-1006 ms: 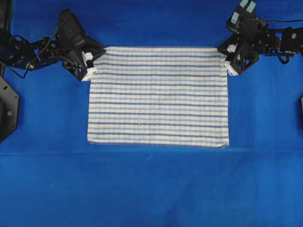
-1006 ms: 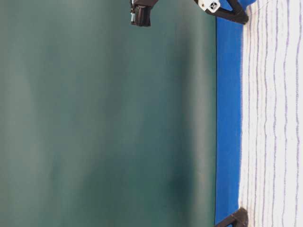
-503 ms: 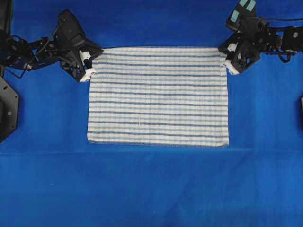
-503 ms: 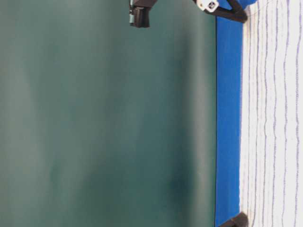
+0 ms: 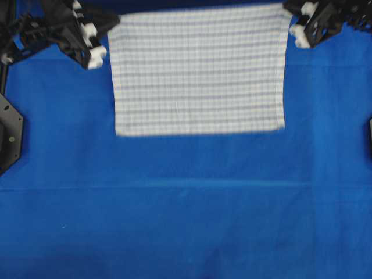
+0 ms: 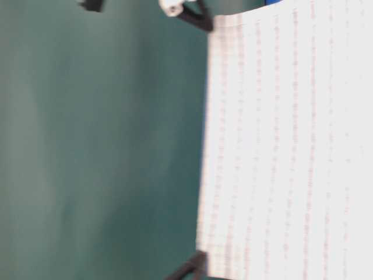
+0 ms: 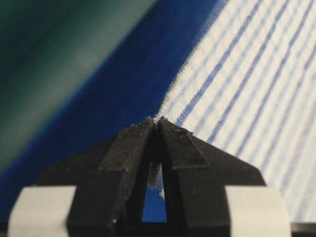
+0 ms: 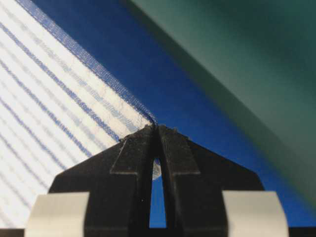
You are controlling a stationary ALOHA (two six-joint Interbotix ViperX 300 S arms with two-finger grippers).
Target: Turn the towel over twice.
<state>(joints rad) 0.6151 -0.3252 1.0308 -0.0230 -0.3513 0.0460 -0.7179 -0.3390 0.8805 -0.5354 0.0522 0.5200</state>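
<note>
Left gripper [image 5: 100, 36] and right gripper [image 5: 294, 26] overhead: each at a far corner of the towel [image 5: 197, 72], which hangs toward the near side over the table cover [image 5: 186, 221].
Table-level: towel [image 6: 280, 151] lifted, far edge stretched between the arms.
Left wrist: jaws pinching the corner [image 7: 159, 120].
Right wrist: same pinch [image 8: 154, 126].
Flip needs that far edge carried over toward the near side.

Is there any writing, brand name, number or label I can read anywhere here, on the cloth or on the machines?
None: no readable text in any view.
The towel carries only woven stripes, blurred in the overhead view.
The left claw and right claw show plain black fingers with unmarked white blocks.
</note>
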